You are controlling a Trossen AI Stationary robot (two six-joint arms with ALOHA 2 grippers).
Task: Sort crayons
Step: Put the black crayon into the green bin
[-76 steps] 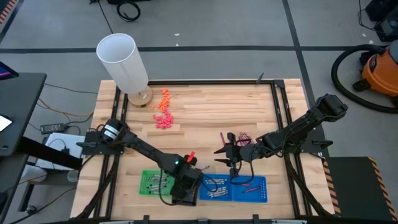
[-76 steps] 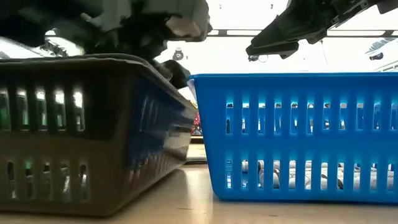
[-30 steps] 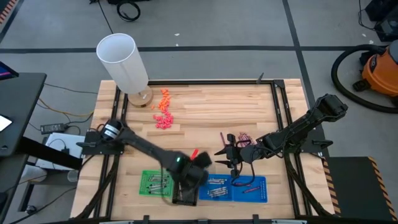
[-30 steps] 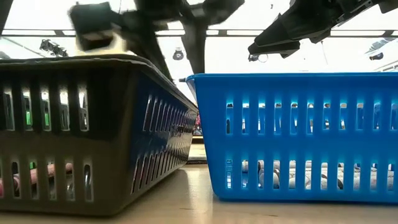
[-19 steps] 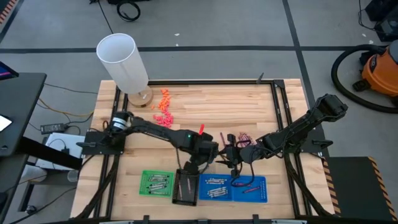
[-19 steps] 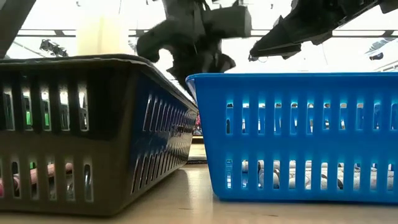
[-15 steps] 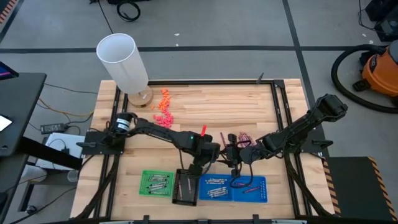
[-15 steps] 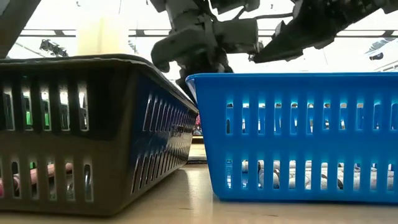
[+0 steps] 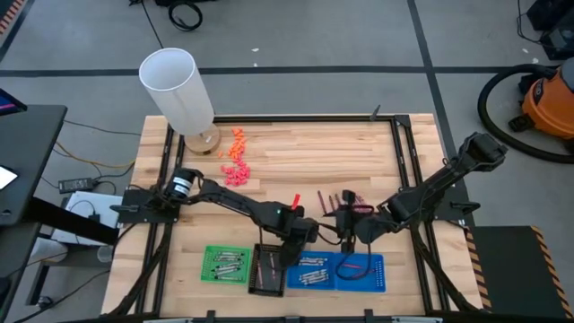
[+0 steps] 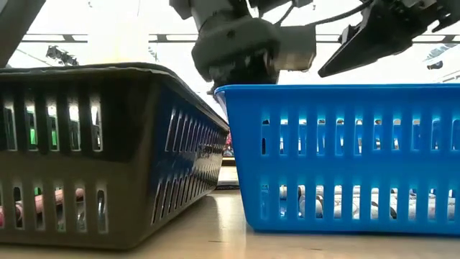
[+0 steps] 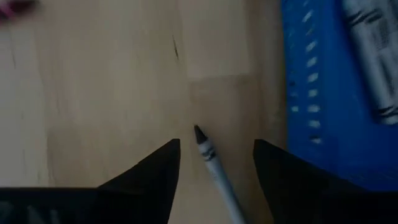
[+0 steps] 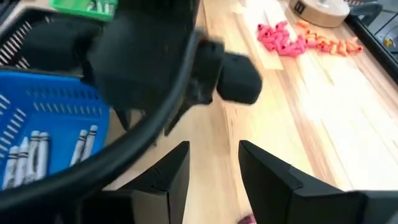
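My left hand low over bench, fingers apart around grey crayon, centre-bottom of frame, beside blue tray. Right hand apart, empty.

Bright even overhead light, backlit low view, blurred wrist views

Both arms reach toward the middle, left end effector spread open, right end effector apparently parted too.
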